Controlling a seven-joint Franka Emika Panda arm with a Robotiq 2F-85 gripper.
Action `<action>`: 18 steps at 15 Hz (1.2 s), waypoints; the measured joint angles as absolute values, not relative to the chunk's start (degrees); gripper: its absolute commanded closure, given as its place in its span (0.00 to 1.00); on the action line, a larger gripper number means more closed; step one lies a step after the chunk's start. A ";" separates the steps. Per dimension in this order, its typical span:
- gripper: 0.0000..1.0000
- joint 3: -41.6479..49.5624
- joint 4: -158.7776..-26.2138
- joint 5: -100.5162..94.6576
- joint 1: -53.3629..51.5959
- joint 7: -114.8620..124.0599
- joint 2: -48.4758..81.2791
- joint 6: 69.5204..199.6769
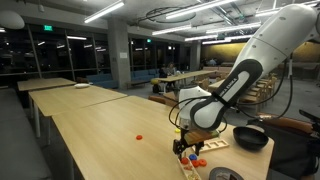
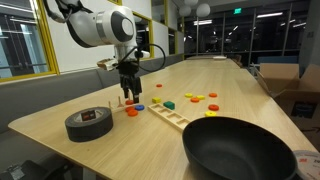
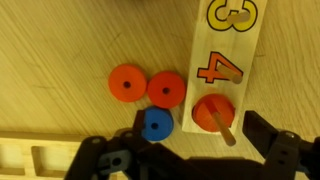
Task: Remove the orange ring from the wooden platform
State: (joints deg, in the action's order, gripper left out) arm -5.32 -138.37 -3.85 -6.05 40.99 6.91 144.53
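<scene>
discs (image 3: 157, 125) beside orange ring (image 3: 203, 108), opposite side open

Orange ring (image 3: 205, 104), flat and round, threaded over a slanting peg (image 3: 228, 132) on the pale wooden platform (image 3: 225, 40), just below the painted 4. Platform flat on the desk (image 3: 60, 40), numerals 3 and 4 showing.

Pale table (image 2: 240, 85) with tape roll (image 2: 89, 123), pan (image 2: 240, 150), wooden platform (image 2: 170, 117), loose discs (image 2: 196, 98)

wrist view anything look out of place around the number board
Nothing looks broken or spilled. Three rings lie loose on the table beside the number board: an orange one, a redder one and a blue one. Only one orange ring sits on the board, by the 4.
</scene>
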 measured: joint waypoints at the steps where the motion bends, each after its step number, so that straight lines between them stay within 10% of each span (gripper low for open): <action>1: 0.00 -5.28 -138.37 -3.85 -6.06 41.03 7.01 144.53; 13: 0.00 -5.22 -138.37 -3.85 -6.89 41.43 7.39 144.53; 14: 0.25 -5.20 -138.37 -3.85 -6.89 41.44 7.39 144.53; 18: 0.50 -5.19 -138.37 -4.00 -6.92 41.45 7.39 144.53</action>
State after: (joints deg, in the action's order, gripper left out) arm -5.19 -138.37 -4.00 -6.92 41.45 7.39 144.53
